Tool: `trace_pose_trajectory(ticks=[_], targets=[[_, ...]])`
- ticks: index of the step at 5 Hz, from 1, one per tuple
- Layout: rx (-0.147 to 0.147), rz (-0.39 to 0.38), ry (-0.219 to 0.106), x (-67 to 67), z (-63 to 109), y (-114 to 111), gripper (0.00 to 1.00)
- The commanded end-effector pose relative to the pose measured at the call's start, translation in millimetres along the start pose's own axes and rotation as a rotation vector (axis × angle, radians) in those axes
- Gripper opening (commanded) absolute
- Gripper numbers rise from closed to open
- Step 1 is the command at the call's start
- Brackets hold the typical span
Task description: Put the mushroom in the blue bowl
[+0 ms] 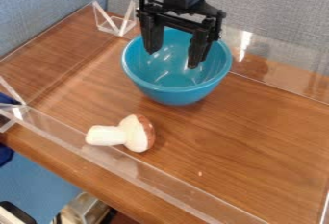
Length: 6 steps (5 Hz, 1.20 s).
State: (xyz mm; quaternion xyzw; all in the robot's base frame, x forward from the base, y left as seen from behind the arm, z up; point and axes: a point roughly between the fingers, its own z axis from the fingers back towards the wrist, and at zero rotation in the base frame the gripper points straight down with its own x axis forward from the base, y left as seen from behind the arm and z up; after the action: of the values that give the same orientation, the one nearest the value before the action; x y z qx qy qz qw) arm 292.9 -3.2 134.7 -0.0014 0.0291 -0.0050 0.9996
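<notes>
The tool (175, 59), its fingers spread wide with nothing between them, hangs over the blue bowl (179, 91), which stands on the wooden tabletop (244, 132) near the rear. The mushroom (126, 134) lies on its side on the tabletop, well apart from the bowl and nearer the viewer, its pale stem pointing left and its reddish-brown cap right.

So the gripper (182, 47) is wide open right over the blue bowl (178, 95). Mushroom's (123, 134) just lying on its side on the wood tabletop (238, 156), near the clear edge strip.
</notes>
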Motion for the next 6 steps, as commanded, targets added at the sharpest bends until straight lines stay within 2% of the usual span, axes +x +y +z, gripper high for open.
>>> trace_pose_trajectory(ticks=[1, 3, 5, 6], targets=[[0.004, -0.052, 0.017, -2.4, -3.2, -1.5, 1.0], [0.016, -0.277, 0.045, -23.2, -4.6, 11.7, 1.0], [0.017, -0.399, 0.069, -19.6, 6.2, 20.3, 1.0], [0.019, -0.515, 0.076, -28.1, -10.2, 19.9, 1.0]])
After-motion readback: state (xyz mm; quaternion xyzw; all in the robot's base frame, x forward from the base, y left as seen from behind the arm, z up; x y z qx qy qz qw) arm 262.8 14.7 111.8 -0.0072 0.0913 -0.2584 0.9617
